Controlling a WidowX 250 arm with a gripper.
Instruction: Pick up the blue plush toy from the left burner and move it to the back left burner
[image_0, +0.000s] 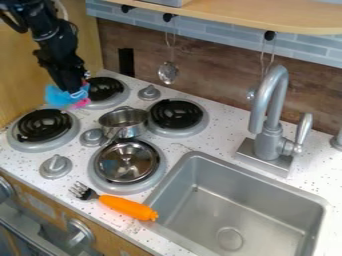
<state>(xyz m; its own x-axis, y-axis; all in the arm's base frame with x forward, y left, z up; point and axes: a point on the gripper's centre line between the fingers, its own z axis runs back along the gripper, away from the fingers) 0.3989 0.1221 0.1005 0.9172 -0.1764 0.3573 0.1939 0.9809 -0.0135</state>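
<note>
Bright, soft light glints off the lid.

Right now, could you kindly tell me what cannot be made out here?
All in the camera view:
- Blue thing at the gripper: exact identity, too small and partly hidden by the gripper.
- Front burner: its middle, hidden by the lid.
- Sink: near corner, cut off by the bottom edge.
- Oven handle: one end, cut off by the left edge.
</note>
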